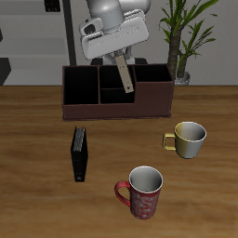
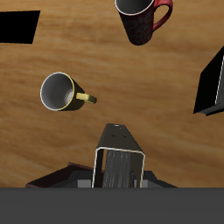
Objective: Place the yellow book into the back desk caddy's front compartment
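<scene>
Wooden table (image 1: 37, 130) before a potted plant (image 1: 186, 33); the gripper (image 1: 123, 61) pinches the yellow book (image 1: 125, 76), tilted over the back desk caddy (image 1: 116, 110).

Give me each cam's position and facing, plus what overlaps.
Exterior view: in front of and above the table, facing the robot; shows the arm, the gripper holding the yellow book over the back desk caddy.
Wrist view: on the gripper, looking down at the table; the held book, the caddy's edge, both mugs and the black book show.
Shared: book, caddy, red mug, yellow-handled mug, black book.
</scene>
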### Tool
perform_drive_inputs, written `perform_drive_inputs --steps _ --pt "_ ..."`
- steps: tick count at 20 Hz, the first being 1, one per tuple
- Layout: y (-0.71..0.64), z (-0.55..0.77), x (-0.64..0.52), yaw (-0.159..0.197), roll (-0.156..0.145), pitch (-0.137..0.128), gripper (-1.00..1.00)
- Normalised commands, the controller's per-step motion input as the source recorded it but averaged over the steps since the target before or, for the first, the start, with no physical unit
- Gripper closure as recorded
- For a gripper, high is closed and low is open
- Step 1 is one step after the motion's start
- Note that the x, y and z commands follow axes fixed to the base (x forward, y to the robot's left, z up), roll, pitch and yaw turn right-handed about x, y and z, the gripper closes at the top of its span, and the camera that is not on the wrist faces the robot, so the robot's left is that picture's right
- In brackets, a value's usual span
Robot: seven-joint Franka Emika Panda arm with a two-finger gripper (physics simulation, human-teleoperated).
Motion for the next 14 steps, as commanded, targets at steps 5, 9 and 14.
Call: perform_drive_inputs --steps 5,9,14 --pt "0.22 0.26 -0.13 0.187 -0.021 -0.012 1.00" --pt "0.25 0.09 -0.19 0.210 -0.032 0.040 1.00" --pt "0.13 0.17 -0.15 0.217 -0.058 -0.020 1.00"
